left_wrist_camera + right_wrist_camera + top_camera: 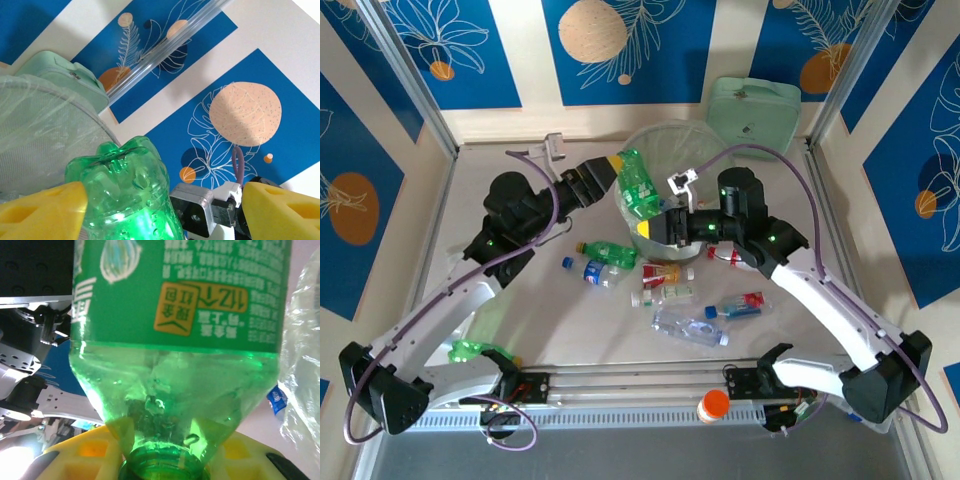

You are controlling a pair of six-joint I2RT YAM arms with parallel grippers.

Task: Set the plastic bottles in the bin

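At the lower left of the surface (pixel 590 345), a stray green bottle (pixel 478 350) lies beside the left arm (pixel 440 300). The left gripper (pixel 618 170) hovers at the near-left rim of the bin (pixel 705 140) with its jaws wide. In its wrist view one yellow pad (pixel 42 210) touches the base of the held green bottle (pixel 638 185), and the other stands well apart. The bottle hangs tilted at the bin's rim, its base at the left gripper and its neck at the right one. The right gripper (pixel 658 224) has its jaws closed on that neck, which sits between its yellow pads (pixel 85 450). On the surface in front of the bin lie the loose bottles: a green one (pixel 610 252), a blue-labelled one (pixel 600 272), a red-labelled one (pixel 665 272), a large clear one (pixel 690 328) and a blue-capped one (pixel 740 305). A mint-green case (pixel 755 115) stands behind the bin, to its right.
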